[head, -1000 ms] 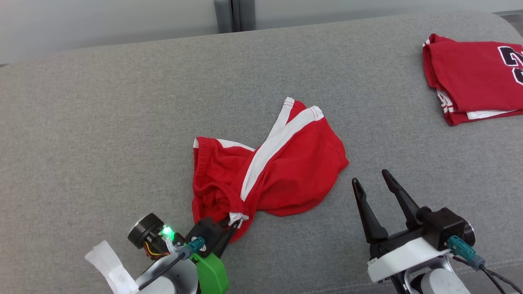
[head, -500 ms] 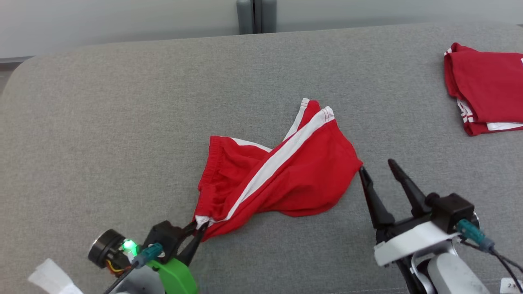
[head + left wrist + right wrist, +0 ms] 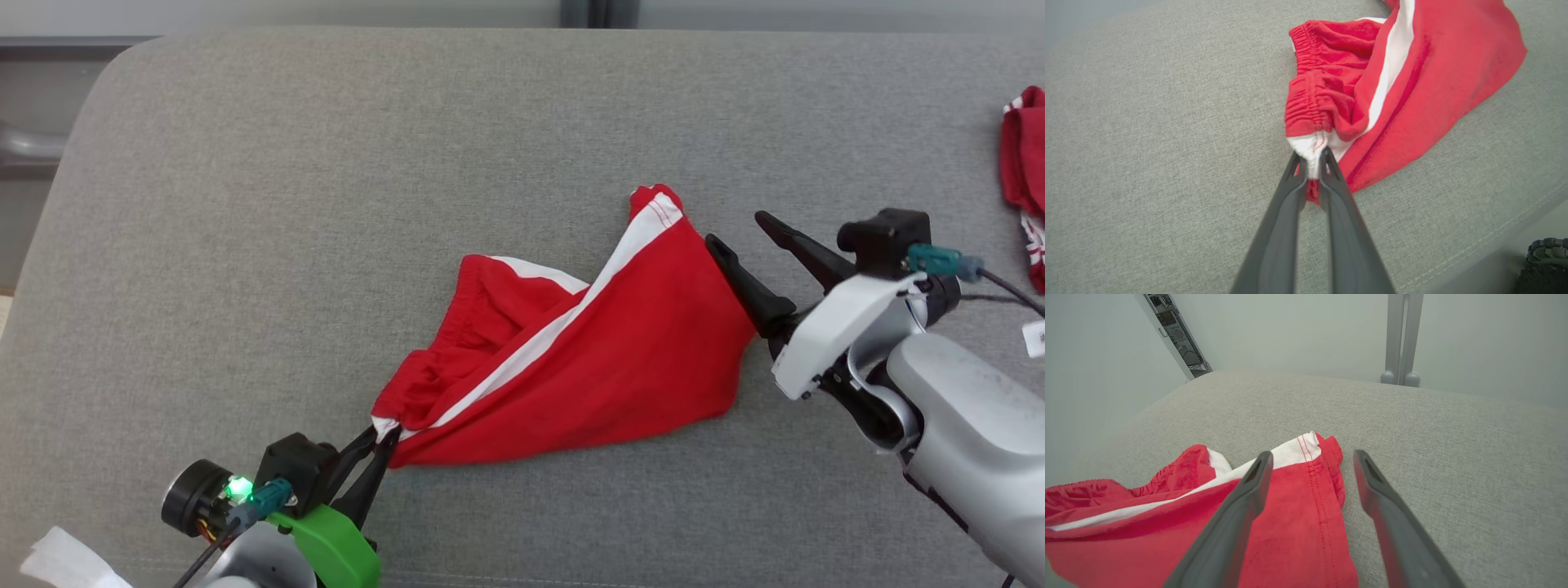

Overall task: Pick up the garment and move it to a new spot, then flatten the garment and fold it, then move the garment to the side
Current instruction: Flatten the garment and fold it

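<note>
A pair of red shorts (image 3: 588, 367) with a white side stripe lies crumpled and stretched across the grey cushion (image 3: 326, 204). My left gripper (image 3: 384, 437) at the lower left is shut on the white-trimmed waistband corner of the shorts (image 3: 1312, 147). My right gripper (image 3: 739, 233) stands open at the shorts' right hem, its left finger touching or over the red cloth (image 3: 1298, 506) and its right finger over bare cushion. Nothing is pinched between its fingers.
A folded red jersey (image 3: 1024, 188) lies at the far right edge of the cushion. The cushion's left edge (image 3: 57, 212) drops off to the floor. A grey post (image 3: 1400, 339) stands behind the cushion by the wall.
The head camera has swung left. My left gripper has pulled the waistband corner out, stretching the shorts. My right gripper has moved up to the shorts' right hem.
</note>
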